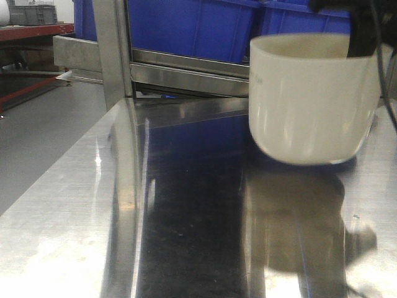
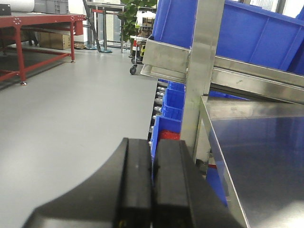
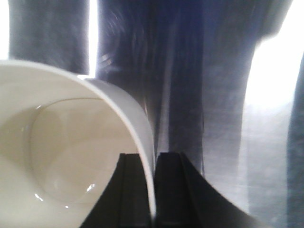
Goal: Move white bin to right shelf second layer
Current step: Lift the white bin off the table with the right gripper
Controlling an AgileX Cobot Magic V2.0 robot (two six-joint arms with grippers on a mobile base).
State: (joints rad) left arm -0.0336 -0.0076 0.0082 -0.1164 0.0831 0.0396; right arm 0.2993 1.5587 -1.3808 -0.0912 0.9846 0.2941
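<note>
Right gripper point(image 3: 153, 190): jaws narrow, clamped on the wall of the white bin point(image 3: 61, 156) at its rim, one finger inside the tub and one outside. The front view shows the same hold at the far right side of the rim.

White bin point(image 1: 313, 99): upright, open top, nothing visible inside. It sits at the right side of the steel table point(image 1: 186, 217), in front of a steel rack level point(image 1: 186, 69) that carries blue crates point(image 1: 186, 25). The lower edge of the bin is blurred, so contact between base and table cannot be confirmed; a dark reflection lies directly beneath it.

Left gripper point(image 2: 152, 185): fingers pressed together with nothing between them. It is positioned off the left edge of the table, over grey floor point(image 2: 71, 109), near the rack's steel upright post point(image 2: 202, 71). A red workbench point(image 2: 42, 21) stands well apart, far left.
</note>
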